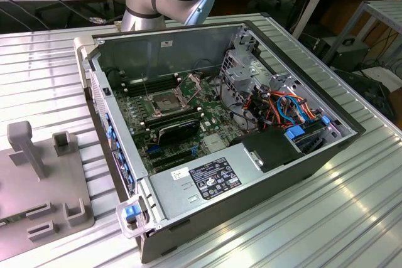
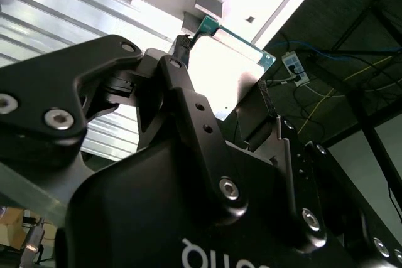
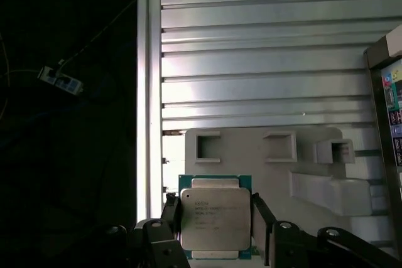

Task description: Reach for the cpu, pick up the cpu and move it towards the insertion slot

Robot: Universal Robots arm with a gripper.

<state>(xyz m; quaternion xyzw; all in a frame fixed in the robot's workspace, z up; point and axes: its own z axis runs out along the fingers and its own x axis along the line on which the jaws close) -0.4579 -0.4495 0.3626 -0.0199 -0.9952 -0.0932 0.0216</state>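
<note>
Even overhead light is filling the exterior view. In both wrist views glare is bleaching the ribbed metal table (image 3: 264,42), while the floor (image 3: 63,155) beyond its edge is sinking into darkness.

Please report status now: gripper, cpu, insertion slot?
Gripper shut on cpu, above the grey fixture tray. Insertion slot open inside the computer case. Nothing blocking seen.
</note>
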